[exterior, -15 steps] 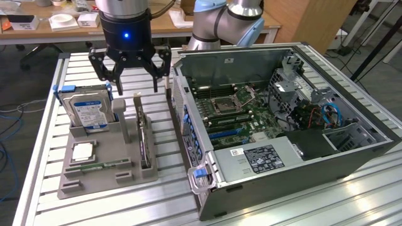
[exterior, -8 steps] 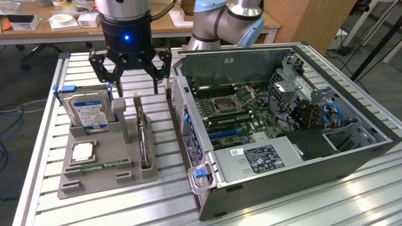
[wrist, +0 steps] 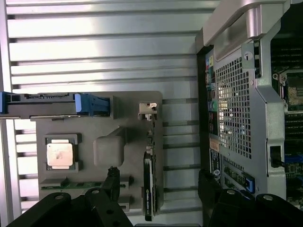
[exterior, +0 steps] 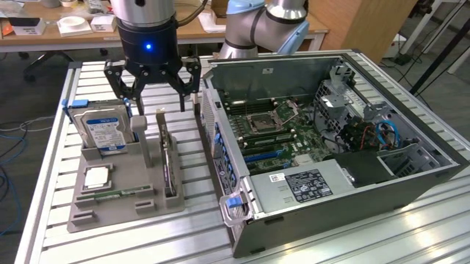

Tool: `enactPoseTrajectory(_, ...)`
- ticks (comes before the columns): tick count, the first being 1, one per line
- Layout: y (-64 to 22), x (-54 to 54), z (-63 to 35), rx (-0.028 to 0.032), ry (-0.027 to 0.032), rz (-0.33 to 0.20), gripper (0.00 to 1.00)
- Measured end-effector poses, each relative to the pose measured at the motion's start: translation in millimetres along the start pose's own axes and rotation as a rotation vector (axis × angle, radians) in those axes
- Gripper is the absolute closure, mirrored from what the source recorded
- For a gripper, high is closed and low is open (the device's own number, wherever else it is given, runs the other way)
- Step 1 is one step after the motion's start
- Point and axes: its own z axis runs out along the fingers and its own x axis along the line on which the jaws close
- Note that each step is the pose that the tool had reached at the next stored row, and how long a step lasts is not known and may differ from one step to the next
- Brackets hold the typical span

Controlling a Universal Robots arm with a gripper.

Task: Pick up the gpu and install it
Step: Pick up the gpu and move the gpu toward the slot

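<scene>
The gpu (exterior: 169, 165) is a thin dark card standing on edge in a slot of the grey holder (exterior: 125, 212), with its silvery bracket at the far end. My gripper (exterior: 160, 109) hangs open just above that bracket end, touching nothing. In the wrist view the gpu (wrist: 149, 163) runs edge-on between the two black fingertips (wrist: 111, 176), and my gripper (wrist: 158, 174) straddles it from above with space on both sides. The open computer case (exterior: 411, 181) lies at the exterior view's right, its motherboard (exterior: 268, 124) and blue slots exposed.
The holder also carries a hard drive (exterior: 103, 127) with a blue-white label, a square processor (exterior: 98, 177) and a green memory stick (exterior: 118, 192). The case's perforated rear wall (wrist: 234, 109) stands close beside the holder. Everything rests on a slatted metal table (exterior: 191, 236).
</scene>
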Motion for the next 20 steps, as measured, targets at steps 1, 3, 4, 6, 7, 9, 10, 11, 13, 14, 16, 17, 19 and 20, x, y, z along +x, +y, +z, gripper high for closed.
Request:
enactPoseTrajectory(1,-0.3,0.0,0.3,0.0,0.0,0.0,0.24)
enactPoseTrajectory(3,-2.0,-0.1,1.5,0.0,-0.0001,0.0,0.24)
enactPoseTrajectory(4,-2.3,-0.1,1.8,0.0,0.0,0.0,0.24)
enactPoseTrajectory(6,-2.9,-0.1,2.5,0.0,0.0001,0.0,0.24)
enactPoseTrajectory(7,-3.1,-0.1,2.8,0.0002,0.0001,0.0,0.24)
enactPoseTrajectory(9,-3.4,-0.1,3.5,0.0001,0.0001,0.0,0.24)
enactPoseTrajectory(10,-3.6,-0.2,3.9,0.0001,0.0001,0.0,0.24)
enactPoseTrajectory(11,-3.7,-0.2,4.3,0.0001,0.0,0.0,0.24)
enactPoseTrajectory(13,-3.9,-0.1,5.9,0.0001,0.0001,0.0,0.24)
enactPoseTrajectory(14,-3.9,-0.1,6.4,0.0,0.0,0.0,0.24)
enactPoseTrajectory(16,-4.0,-0.1,7.1,0.0001,0.0,0.0,0.24)
enactPoseTrajectory(17,-4.0,-0.1,7.4,0.0001,0.0,0.0,0.24)
enactPoseTrajectory(19,-4.0,-0.1,7.7,0.0001,0.0,0.0,0.24)
enactPoseTrajectory(20,-4.0,-0.1,7.7,0.0001,0.0,0.0,0.24)
